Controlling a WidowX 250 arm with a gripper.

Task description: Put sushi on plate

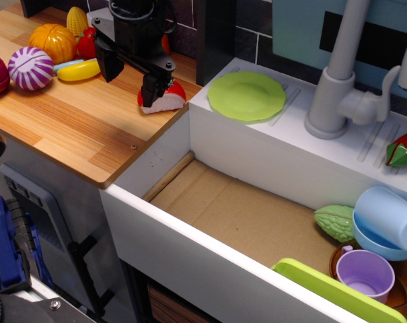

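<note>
Sitting on smooth wood left of the plate [246,95]: glossy sushi [165,100].
Resting rounded, white-based, red-topped; black gripper [155,86] touching it, grip state impossible to tell.

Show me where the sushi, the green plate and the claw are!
sushi [168,99]: camera view, white base.
plate [246,95]: camera view, flat middle.
claw [153,94]: camera view, tips over the sushi.

No text, label, brand, number or sign can be read anywhere in the view. The toys, dishes, counter and sink surfaces all show plain colour without any lettering.
</note>
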